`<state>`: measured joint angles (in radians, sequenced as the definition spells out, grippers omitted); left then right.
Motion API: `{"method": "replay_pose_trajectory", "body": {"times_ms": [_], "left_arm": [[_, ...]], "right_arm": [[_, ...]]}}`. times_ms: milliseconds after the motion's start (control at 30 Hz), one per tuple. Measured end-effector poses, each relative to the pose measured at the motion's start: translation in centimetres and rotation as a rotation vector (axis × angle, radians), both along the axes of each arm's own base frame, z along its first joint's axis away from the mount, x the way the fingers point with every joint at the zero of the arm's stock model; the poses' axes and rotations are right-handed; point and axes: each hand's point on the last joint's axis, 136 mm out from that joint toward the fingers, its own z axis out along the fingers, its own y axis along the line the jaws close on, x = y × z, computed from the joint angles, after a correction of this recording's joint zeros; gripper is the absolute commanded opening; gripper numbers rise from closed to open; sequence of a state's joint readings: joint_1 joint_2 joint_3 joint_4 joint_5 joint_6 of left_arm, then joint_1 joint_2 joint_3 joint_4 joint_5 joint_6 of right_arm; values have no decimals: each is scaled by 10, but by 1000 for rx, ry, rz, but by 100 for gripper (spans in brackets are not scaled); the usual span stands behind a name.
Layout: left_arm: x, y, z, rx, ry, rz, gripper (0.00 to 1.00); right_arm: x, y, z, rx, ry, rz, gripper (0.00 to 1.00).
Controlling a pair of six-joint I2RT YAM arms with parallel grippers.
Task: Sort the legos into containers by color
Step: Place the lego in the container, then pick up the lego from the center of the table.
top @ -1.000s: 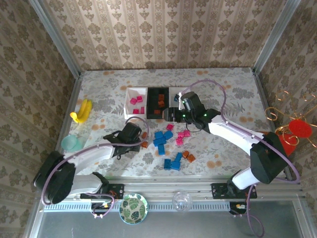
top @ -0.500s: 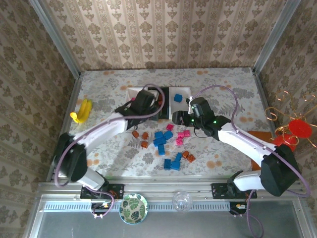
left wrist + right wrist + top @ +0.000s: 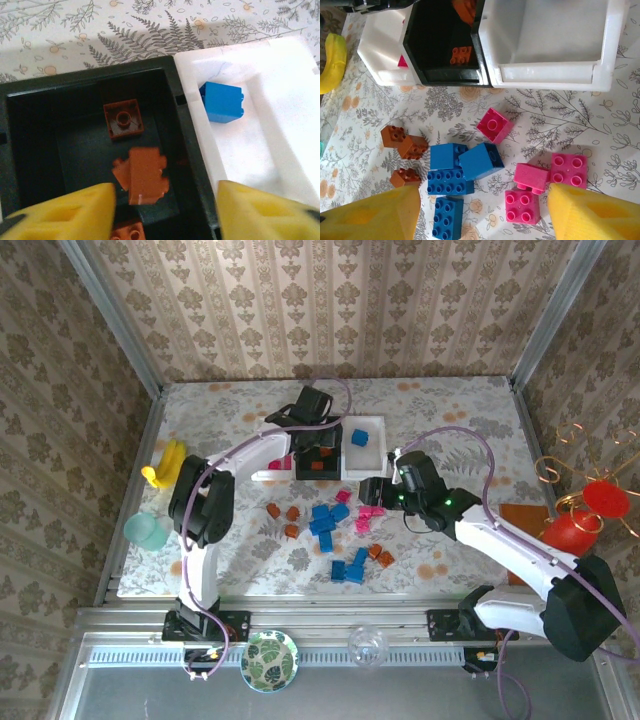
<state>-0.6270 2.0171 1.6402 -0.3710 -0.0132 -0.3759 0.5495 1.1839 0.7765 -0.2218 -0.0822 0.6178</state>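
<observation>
Three containers stand in a row at the back: a white tray (image 3: pixel 266 462), a black tray (image 3: pixel 318 466) and a white tray (image 3: pixel 372 450) holding one blue lego (image 3: pixel 222 102). My left gripper (image 3: pixel 318 443) hovers open over the black tray (image 3: pixel 30 140). A blurred orange-brown lego (image 3: pixel 143 175) lies loose below its jaws, beside other orange ones (image 3: pixel 123 118). My right gripper (image 3: pixel 372 490) is open above the loose legos: blue (image 3: pixel 450 170), pink (image 3: pixel 536 186) and orange-brown (image 3: pixel 402 142).
A yellow banana (image 3: pixel 164 464) and a teal cup (image 3: pixel 147 530) sit at the left edge. A leaf-patterned plate (image 3: pixel 269 660) and a clear ball (image 3: pixel 367 644) rest on the front rail. Red objects (image 3: pixel 590 510) stand at the right.
My left arm swung from the loose bricks up to the black tray and opened, letting go of an orange-brown lego. My right gripper drew back from the trays toward the pink and blue bricks.
</observation>
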Motion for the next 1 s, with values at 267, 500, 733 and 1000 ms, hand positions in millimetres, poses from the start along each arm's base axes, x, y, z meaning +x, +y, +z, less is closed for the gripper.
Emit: {"method": "replay_pose_trajectory", "body": {"times_ms": [267,500,733,1000], "left_arm": [[-39,10,45,-104,-53,-25,100],[-129,9,68,-217,-124,-127,100],[-210,33,12,-160,-67,-182,100],[-250,68,-8,-155,-61,-137,100]], "right_arm": [[-12,-5,-21,-28,65,-1,69],[-24,6,-44,-80,132,46,69],[-54,24,-75,-187,203,152,68],[-95,27,-96,-295,236,269,63]]}}
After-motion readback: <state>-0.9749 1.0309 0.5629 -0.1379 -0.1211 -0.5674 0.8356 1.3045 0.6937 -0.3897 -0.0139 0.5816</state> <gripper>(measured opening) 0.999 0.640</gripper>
